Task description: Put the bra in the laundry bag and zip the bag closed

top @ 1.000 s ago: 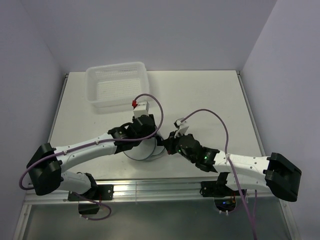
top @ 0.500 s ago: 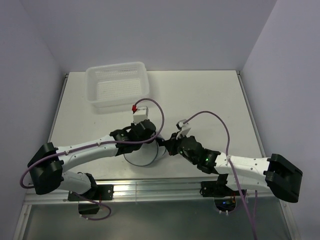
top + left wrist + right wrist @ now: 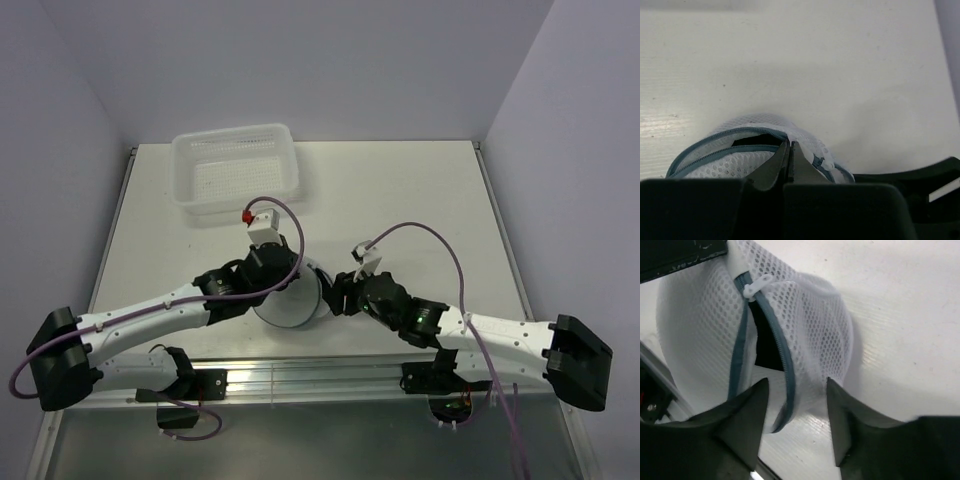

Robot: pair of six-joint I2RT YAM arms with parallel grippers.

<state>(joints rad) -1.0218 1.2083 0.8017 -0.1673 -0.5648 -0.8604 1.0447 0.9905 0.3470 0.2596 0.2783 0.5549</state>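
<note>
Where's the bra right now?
The bra is inside the laundry bag, black fabric showing through the open zipper gap in both wrist views; the bag sits at the table's near-centre, between the left gripper and the right gripper.

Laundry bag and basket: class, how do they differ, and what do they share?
The laundry bag is a round soft dome with a zipper; the basket is a rectangular open tray. The bag sits between the left claw and right claw; the basket stands apart, far left. Dark fabric shows through the bag's zipper gap; the basket looks empty. Both are white, full of holes.
</note>
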